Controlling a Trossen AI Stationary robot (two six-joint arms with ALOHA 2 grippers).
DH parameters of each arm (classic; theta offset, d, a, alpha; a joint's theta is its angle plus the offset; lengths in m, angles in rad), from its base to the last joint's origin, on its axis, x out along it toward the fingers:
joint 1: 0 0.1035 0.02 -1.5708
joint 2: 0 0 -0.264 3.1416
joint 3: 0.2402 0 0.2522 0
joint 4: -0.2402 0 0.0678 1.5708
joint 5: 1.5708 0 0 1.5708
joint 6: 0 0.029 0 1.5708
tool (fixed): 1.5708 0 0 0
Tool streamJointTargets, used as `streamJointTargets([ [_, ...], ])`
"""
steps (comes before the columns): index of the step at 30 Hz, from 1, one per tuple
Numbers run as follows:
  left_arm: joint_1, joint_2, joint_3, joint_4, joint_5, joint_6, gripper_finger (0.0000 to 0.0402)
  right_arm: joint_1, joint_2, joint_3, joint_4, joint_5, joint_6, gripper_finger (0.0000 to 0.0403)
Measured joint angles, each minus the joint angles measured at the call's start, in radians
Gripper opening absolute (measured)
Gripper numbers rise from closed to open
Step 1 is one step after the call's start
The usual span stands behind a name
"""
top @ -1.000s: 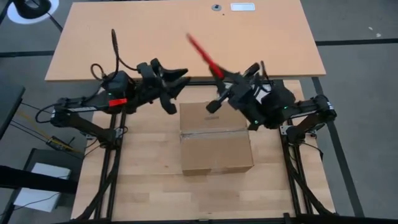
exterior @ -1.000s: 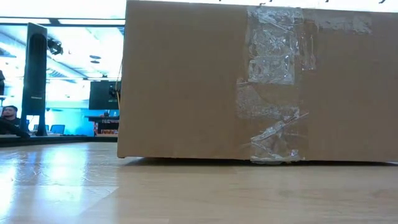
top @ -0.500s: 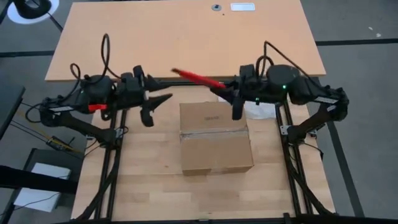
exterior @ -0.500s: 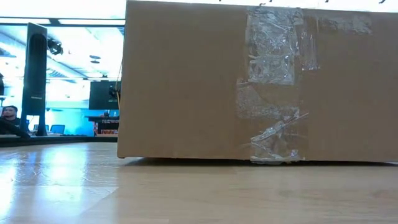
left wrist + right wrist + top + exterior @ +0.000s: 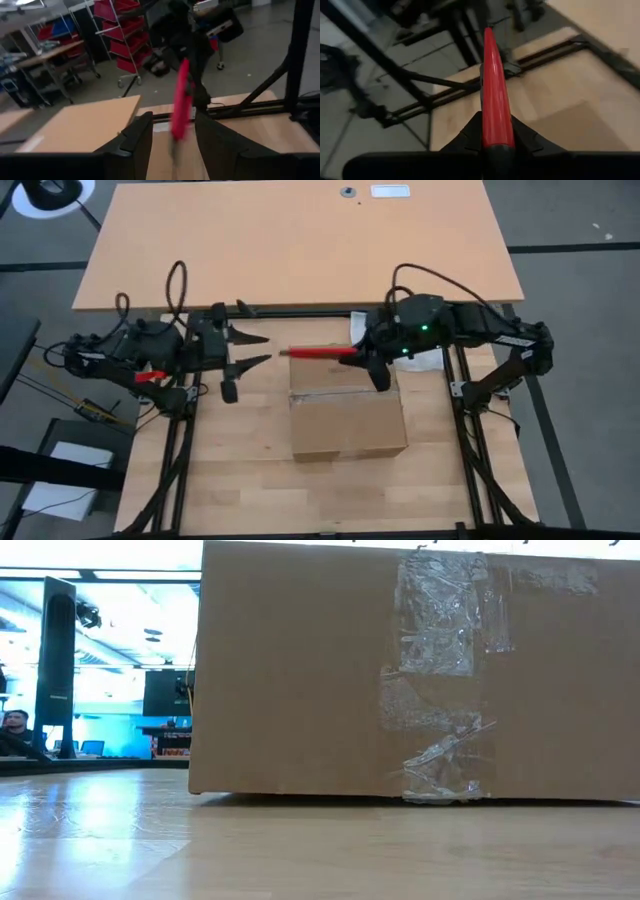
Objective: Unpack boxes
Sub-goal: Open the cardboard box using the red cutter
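**Box Still Shut, Cutter Ready**

The box (image 5: 347, 406) is sitting in the middle of the surface (image 5: 240, 480), and it is still closed. Its flaps are lying flat, and tape (image 5: 440, 670) is running down its side. So nothing is unpacked yet. Cutting the tape, opening the flaps and taking things out are all still to do.

The right gripper (image 5: 366, 352) is hanging just over the far edge of the box. It is pinching the red cutter (image 5: 322, 352) tightly. The cutter is lying level and pointing out past the far left corner of the box, toward the left arm. It is not touching the tape yet.

The left gripper (image 5: 250, 349) is waiting to the left of the box, well apart from it. Its fingers (image 5: 135, 137) are spread, and it is holding nothing. The tip of the cutter is pointing at the gap between them.

Something pale (image 5: 425, 360) is lying by the far right corner of the box, mostly hidden under the right arm. I cannot tell what it is. Past the box is a big bare tabletop (image 5: 300, 240). Nothing is sitting on top of the box, so the way to the tape looks free.

Far behind the box, a person (image 5: 12, 732) is sitting in the room.
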Motion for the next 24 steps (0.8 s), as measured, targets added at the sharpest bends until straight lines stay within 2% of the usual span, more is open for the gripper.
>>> streamJointTargets([
  [2,0.0,0.037,0.0,0.035,0.0,0.053,0.016,-0.01,0.025,0.0,0.03,-0.047,0.001,0.0048],
  [5,-0.002,0.102,0.046,0.002,-0.001,0.127,0.017,-0.028,0.054,0.0,0.083,-0.098,0.033,0.0048],
  [9,-0.003,0.177,0.16,-0.122,-0.014,0.167,0.0193,-0.063,0.06,0.0,0.13,-0.144,0.102,0.0048],
  [12,-0.002,0.225,0.197,-0.183,-0.056,0.211,0.021,-0.083,0.062,0.0,0.132,-0.172,0.146,0.0048],
  [20,-0.012,0.274,0.201,-0.161,-0.137,0.341,0.0219,-0.091,0.062,0.0,0.127,-0.196,0.208,0.0048],
  [24,-0.022,0.286,0.201,-0.097,-0.222,0.403,0.0219,-0.089,0.062,0.0,0.142,-0.206,0.208,0.0048],
])
